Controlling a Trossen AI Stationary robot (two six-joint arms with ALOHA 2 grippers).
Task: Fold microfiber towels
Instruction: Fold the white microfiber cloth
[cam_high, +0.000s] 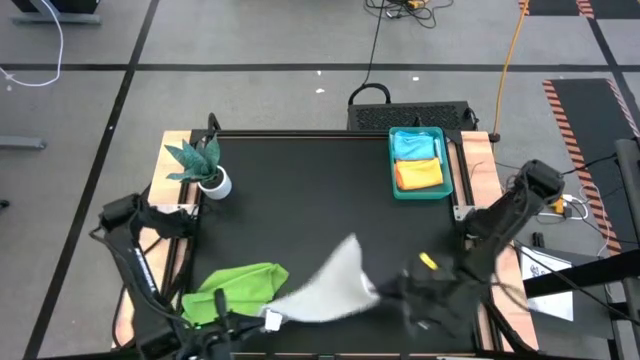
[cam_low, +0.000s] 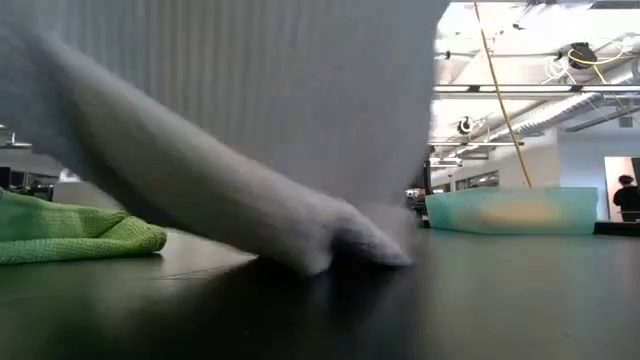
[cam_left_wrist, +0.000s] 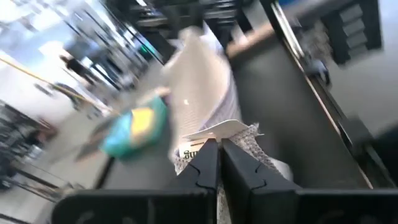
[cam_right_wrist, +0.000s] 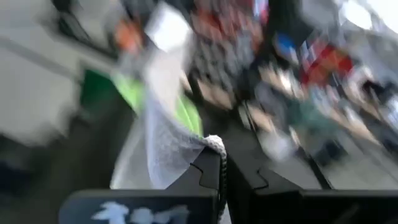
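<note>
The bench (cam_high: 300, 200) is mostly bare black; the biggest thing in play is the white-grey towel (cam_high: 335, 285), stretched in the air near the front edge between the two arms. Looks like the robot's at the spreading-out step of the fold: the left gripper (cam_left_wrist: 217, 163) has its fingers clenched on one corner, the right gripper (cam_right_wrist: 222, 167) is pinched tight on the opposite edge. Next move probably calls for both arms to lower it together, keeping it taut so it lands flat, not bunched.

The lime green towel (cam_high: 238, 290) lies crumpled just beside it at front left. The teal tray (cam_high: 395, 185) sits at the back right with the pale blue towel (cam_high: 415, 146) and the orange towel (cam_high: 420, 175) in it.

There's a white tag (cam_left_wrist: 189, 151) on the held corner with dark print, but it's too blurry to read.
</note>
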